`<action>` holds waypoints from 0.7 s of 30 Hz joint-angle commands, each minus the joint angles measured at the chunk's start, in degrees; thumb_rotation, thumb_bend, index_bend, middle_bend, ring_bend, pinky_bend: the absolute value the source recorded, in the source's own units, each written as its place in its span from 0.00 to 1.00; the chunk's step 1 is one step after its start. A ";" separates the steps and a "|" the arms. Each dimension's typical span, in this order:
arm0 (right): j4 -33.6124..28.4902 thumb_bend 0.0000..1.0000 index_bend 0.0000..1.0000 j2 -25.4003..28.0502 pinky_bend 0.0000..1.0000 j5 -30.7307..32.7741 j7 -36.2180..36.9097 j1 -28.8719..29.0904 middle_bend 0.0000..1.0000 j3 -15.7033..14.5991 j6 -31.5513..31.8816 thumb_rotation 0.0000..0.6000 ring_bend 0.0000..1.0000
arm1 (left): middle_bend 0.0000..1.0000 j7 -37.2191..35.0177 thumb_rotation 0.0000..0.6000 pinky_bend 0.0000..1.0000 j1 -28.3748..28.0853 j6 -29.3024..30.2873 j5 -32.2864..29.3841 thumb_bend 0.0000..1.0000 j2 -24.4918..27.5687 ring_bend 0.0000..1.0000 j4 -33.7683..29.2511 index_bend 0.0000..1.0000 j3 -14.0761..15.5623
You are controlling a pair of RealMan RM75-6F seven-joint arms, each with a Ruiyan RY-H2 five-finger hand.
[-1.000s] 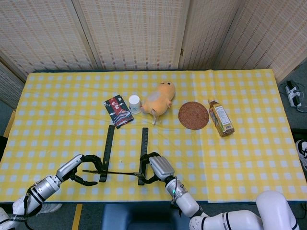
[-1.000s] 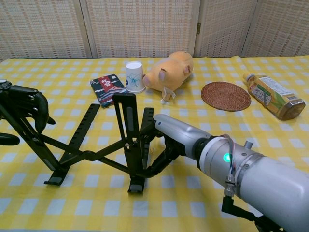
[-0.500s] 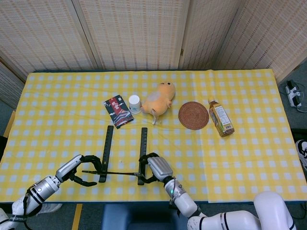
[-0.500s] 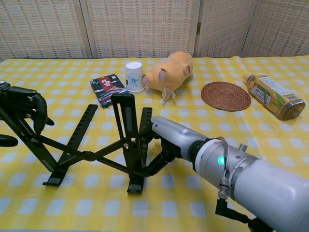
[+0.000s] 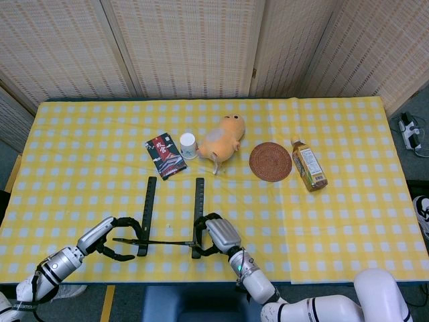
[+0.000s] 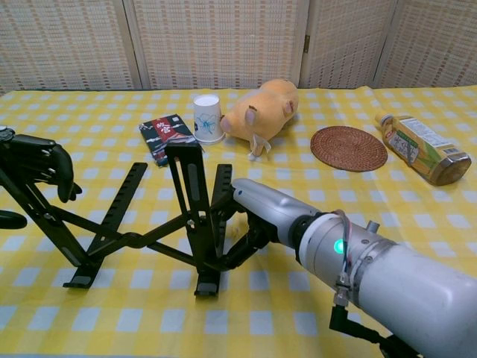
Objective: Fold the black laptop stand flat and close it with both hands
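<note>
room: woven-panel screens behind; surface (image 5: 348, 201) covered in a yellow-and-white check cloth.
stand location: black laptop stand (image 6: 160, 224) sits near the front edge of the surface, between the two hands, not yet flat; chest view shows its bars raised and crossed in an X.
stand axis: two long rails run front-to-back, parallel, with a thin cross link between their near ends. Closing should mean bringing the rails together sideways, so the push is left-right, not front-back.
left hand: left hand (image 6: 41, 165) has its fingers curled around the left upright bar of the stand, at the top end; it looks like a grip, though the contact is partly hidden.
right hand: right hand (image 6: 257, 212) is at the right rail, fingers tucked in behind the raised bar and hinge; it seems to be holding it, but the fingertips are hidden so I can't confirm a full wrap.
nearer hand: each is on its own side, about equally placed; the stand lies straight between them.
other things: dark snack packet (image 5: 165, 155), white paper cup (image 5: 188, 143), yellow plush toy (image 5: 222, 137), round woven coaster (image 5: 271, 162), tea bottle (image 5: 309, 166) lying on its side; all well behind the stand.
writing: the packet has red characters, the bottle a label, both too small to read.
</note>
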 commanded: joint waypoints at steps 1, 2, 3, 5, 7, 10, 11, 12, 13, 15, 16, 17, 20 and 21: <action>-0.34 0.37 0.67 0.49 0.12 -0.15 -0.29 0.02 0.31 0.02 -0.07 1.00 0.22 | 0.38 1.06 1.00 0.21 0.19 0.18 -0.04 0.18 -0.12 0.22 0.18 0.40 -0.17; -0.50 0.37 0.67 0.73 0.12 -0.35 -0.31 0.03 0.30 -0.02 -0.18 1.00 0.22 | 0.34 1.74 1.00 0.20 0.29 0.31 -0.09 0.18 -0.18 0.18 0.23 0.39 -0.29; -0.80 0.37 0.66 1.13 0.11 -0.64 -0.22 0.03 0.29 -0.11 -0.45 1.00 0.22 | 0.33 3.02 1.00 0.20 0.53 0.47 -0.33 0.18 -0.31 0.16 0.30 0.38 -0.52; -1.53 0.38 0.59 2.24 0.09 -0.94 -0.24 0.18 0.27 -0.42 -1.41 1.00 0.20 | 0.31 5.66 1.00 0.19 0.83 0.34 -0.57 0.18 -0.45 0.15 0.22 0.36 -0.68; -2.27 0.38 0.45 3.26 0.07 -1.02 -0.40 0.36 0.23 -0.55 -2.08 1.00 0.19 | 0.31 7.55 1.00 0.18 0.92 -0.17 -0.80 0.18 -0.40 0.15 -0.16 0.36 -0.70; -3.55 0.38 0.37 4.59 0.05 -1.17 -0.50 0.53 0.22 -0.49 -2.50 1.00 0.18 | 0.31 10.48 1.00 0.18 1.13 -0.80 -1.61 0.18 -0.34 0.15 -0.93 0.35 -1.07; -4.09 0.38 0.36 5.07 0.05 -1.35 -0.57 0.55 0.22 -0.48 -2.45 1.00 0.17 | 0.31 11.68 1.00 0.18 1.33 -0.84 -2.05 0.18 -0.35 0.15 -1.22 0.35 -1.33; -4.47 0.38 0.35 5.40 0.05 -1.53 -0.57 0.55 0.22 -0.43 -2.36 1.00 0.17 | 0.31 12.53 1.00 0.18 1.48 -0.88 -2.40 0.18 -0.34 0.15 -1.48 0.35 -1.53; -4.84 0.38 0.34 5.69 0.05 -1.69 -0.45 0.55 0.22 -0.32 -2.31 1.00 0.17 | 0.31 13.26 1.00 0.18 1.62 -0.92 -2.77 0.18 -0.32 0.15 -1.78 0.34 -1.73; -5.58 0.38 0.34 6.33 0.05 -1.88 -0.20 0.61 0.22 -0.01 -2.27 1.00 0.16 | 0.31 14.96 1.00 0.18 1.87 -1.26 -3.56 0.18 -0.17 0.15 -2.48 0.34 -2.07; -5.92 0.38 0.34 6.59 0.05 -1.98 -0.06 0.65 0.22 0.17 -2.25 1.00 0.16 | 0.31 15.90 1.00 0.18 2.02 -1.45 -3.98 0.18 -0.09 0.15 -2.75 0.34 -2.22; -6.38 0.38 0.34 6.96 0.05 -2.17 0.15 0.72 0.22 0.45 -2.25 1.00 0.16 | 0.31 17.58 1.00 0.18 2.29 -1.68 -4.69 0.18 -0.09 0.15 -3.07 0.34 -2.50; -7.66 0.38 0.34 8.01 0.05 -2.62 0.28 0.98 0.22 0.90 -2.27 1.00 0.16 | 0.31 22.66 1.00 0.18 3.16 -2.34 -6.86 0.18 -0.34 0.15 -4.01 0.34 -3.28; -8.08 0.38 0.34 8.33 0.05 -2.71 0.18 1.08 0.22 0.96 -2.26 1.00 0.16 | 0.31 24.15 1.00 0.18 3.38 -2.62 -7.45 0.18 -0.40 0.15 -4.30 0.34 -3.45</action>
